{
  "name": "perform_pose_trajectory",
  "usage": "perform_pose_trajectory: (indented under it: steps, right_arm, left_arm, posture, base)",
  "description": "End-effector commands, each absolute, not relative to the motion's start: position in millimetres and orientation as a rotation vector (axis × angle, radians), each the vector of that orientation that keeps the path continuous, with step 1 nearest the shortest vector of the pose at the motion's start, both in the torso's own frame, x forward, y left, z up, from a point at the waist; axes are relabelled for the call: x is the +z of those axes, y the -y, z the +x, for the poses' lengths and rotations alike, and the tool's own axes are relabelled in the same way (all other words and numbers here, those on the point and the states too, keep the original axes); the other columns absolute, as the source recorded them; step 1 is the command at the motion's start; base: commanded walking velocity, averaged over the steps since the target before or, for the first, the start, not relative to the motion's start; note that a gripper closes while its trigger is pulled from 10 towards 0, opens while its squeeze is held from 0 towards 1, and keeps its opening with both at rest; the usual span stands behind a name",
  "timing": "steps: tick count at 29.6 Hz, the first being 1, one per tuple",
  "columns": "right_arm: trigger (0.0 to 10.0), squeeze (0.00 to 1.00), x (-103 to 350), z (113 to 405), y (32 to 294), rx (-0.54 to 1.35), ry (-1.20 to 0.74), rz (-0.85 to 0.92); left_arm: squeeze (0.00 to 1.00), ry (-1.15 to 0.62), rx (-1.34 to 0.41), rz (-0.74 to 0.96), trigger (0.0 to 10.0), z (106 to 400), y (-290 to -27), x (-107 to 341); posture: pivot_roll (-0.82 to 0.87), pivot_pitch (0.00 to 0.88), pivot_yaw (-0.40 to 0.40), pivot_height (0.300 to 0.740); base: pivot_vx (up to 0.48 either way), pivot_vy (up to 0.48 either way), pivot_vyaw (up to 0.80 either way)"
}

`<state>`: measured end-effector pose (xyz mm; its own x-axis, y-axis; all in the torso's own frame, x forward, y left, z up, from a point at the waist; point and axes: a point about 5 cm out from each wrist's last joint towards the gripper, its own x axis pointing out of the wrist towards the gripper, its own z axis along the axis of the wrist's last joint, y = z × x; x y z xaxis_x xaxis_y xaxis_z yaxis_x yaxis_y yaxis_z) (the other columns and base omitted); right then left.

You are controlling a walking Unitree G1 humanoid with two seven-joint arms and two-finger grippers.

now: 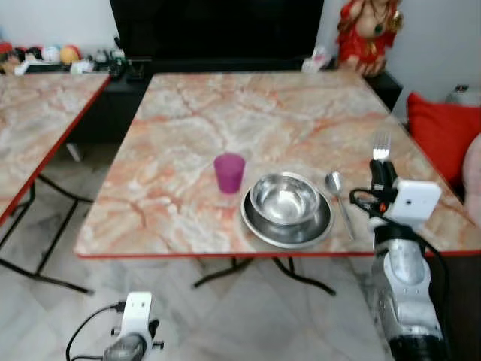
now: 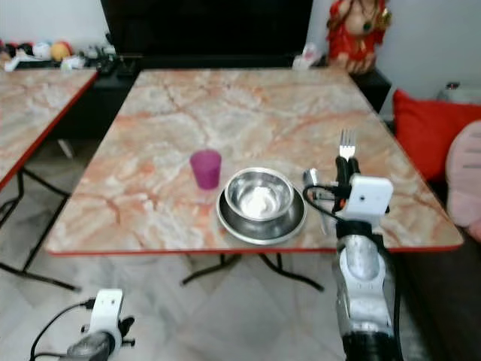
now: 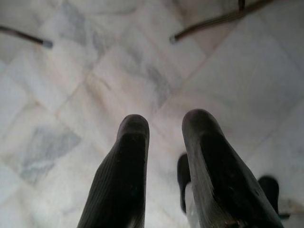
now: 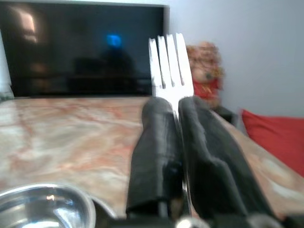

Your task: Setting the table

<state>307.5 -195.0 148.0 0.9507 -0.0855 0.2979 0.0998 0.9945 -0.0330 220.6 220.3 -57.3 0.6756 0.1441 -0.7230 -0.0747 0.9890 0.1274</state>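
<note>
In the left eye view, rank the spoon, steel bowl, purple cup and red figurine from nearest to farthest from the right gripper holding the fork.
From the right gripper:
1. Spoon, just to its left on the table.
2. Steel bowl, on the plate, further left.
3. Purple cup, left of the bowl.
4. Red figurine, beyond the table's far edge.

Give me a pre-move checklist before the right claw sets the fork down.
1. Fork clamped in the right claw, tines up past the fingertips: ok.
2. Right claw placed over the table's near right part, right of the spoon: ok.
3. Bare tabletop right of the spoon for the fork: ok.
4. Bowl nested in the plate, purple cup upright to their left, all away from the drop path: ok.
5. Left claw hanging low over the floor, open, holding nothing: ok.
6. Claw height above the tabletop: cannot tell.
</note>
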Motion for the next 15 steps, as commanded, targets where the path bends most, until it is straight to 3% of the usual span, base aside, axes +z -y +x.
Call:
perform_pose_trajectory:
  steps: [1, 4, 15]
  right_arm:
    - [10.0, 0.0, 150.1, 307.4, 201.0, -0.113, 0.303, -0.054]
    - [10.0, 0.0, 149.8, 307.9, 200.7, -0.113, 0.301, -0.051]
    - [10.0, 0.0, 149.3, 307.9, 200.0, -0.114, 0.296, -0.051]
  left_arm:
    - [0.0, -0.825, 0.124, 0.09, 10.0, 220.5, -219.2, -57.8]
    - [0.0, -0.824, 0.125, 0.09, 10.0, 220.7, -219.0, -57.7]
    - [0.0, -0.817, 0.138, 0.075, 10.0, 221.1, -220.4, -57.0]
  posture:
    - [0.04, 0.0, 0.004, 0.74]
    - [0.05, 0.0, 0.004, 0.74]
    - [0.05, 0.0, 0.006, 0.74]
  base:
    - [0.0, -0.345, 0.0]
    - [0.0, -0.29, 0.0]
    - [0.0, 0.0, 0.0]
